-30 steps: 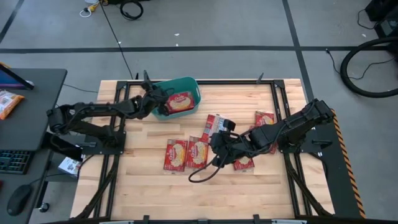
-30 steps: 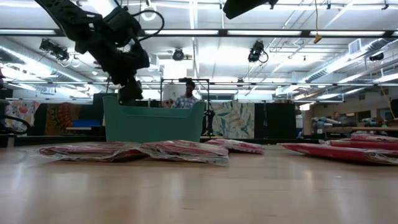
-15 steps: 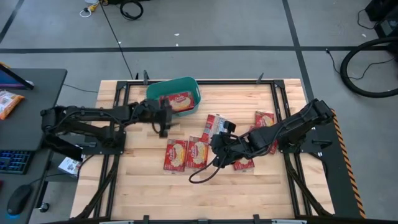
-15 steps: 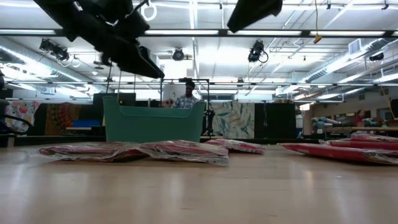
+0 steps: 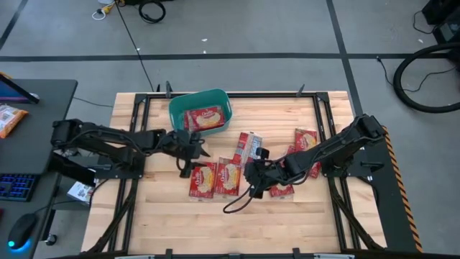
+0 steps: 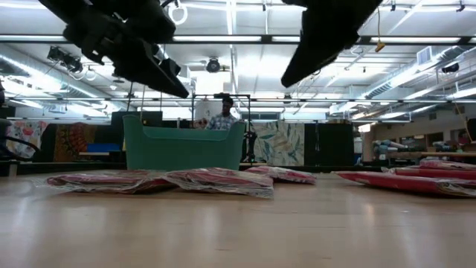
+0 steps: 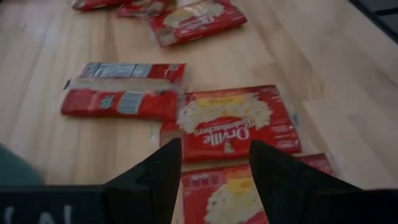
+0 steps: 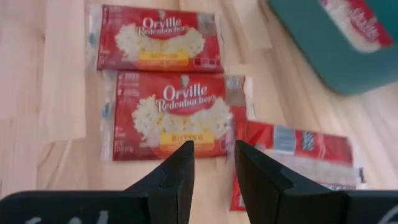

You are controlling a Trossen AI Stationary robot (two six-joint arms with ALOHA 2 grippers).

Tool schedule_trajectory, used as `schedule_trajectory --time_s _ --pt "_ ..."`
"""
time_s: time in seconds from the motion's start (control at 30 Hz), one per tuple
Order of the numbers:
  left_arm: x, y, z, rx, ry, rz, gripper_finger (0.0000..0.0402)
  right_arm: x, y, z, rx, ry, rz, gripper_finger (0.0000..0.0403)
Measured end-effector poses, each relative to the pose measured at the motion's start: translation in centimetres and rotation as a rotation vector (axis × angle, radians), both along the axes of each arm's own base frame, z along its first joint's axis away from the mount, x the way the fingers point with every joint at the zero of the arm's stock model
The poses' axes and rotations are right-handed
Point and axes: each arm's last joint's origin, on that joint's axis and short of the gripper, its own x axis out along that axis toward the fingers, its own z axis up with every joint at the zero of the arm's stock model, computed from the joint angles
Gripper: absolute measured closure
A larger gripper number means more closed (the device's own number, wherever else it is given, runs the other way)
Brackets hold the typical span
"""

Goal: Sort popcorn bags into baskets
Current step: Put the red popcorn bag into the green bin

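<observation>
The teal basket (image 5: 180, 109) stands near the table's far edge with two red popcorn bags overlapping inside it. Several more red bags lie flat on the wood: two abreast (image 5: 203, 178) (image 5: 228, 176), one back-side up (image 5: 248, 147), others to the right (image 5: 305, 138). My left gripper (image 5: 191, 160) is open and hovers just left of the pair, over the nearer bag (image 7: 239, 190). My right gripper (image 5: 249, 176) is open and hovers at the pair's right side, above a bag's edge (image 8: 177, 115). Neither touches a bag.
Black frame rails (image 5: 136, 129) run along the table's left and right sides. In the low view the basket (image 6: 182, 147) stands behind the flat bags (image 6: 156, 180), with a person in the room beyond. An orange snack bag (image 5: 11, 119) lies on the desk to the left.
My left gripper has left the basket's left rim and swung toward the near edge and the right, ending beside the two bags lying abreast. My right gripper has shifted slightly toward the near edge and come lower. The bags and the basket have stayed put.
</observation>
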Motion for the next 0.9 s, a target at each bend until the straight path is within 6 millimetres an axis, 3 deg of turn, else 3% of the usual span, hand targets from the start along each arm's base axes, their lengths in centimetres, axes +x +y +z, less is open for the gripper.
schedule_trajectory --time_s 0.27,0.5,0.77,0.9 --pt "1.1 -1.1 -1.1 -0.047 0.007 0.024 0.0209 -0.5 -0.7 -1.2 0.057 0.034 -0.087 0.0284" --pt "2.2 -1.7 -2.1 -0.043 -0.011 0.002 0.0209 -1.6 0.3 -1.7 0.077 0.082 -0.160 0.0294" --pt "2.5 -1.6 -2.3 -0.012 -0.023 -0.009 0.0209 -1.8 1.7 -4.0 0.035 0.335 -0.295 0.0304" --pt "2.5 -1.6 -2.3 -0.009 -0.025 -0.008 0.0209 -2.8 1.4 -4.7 0.028 0.490 -0.399 0.0304"
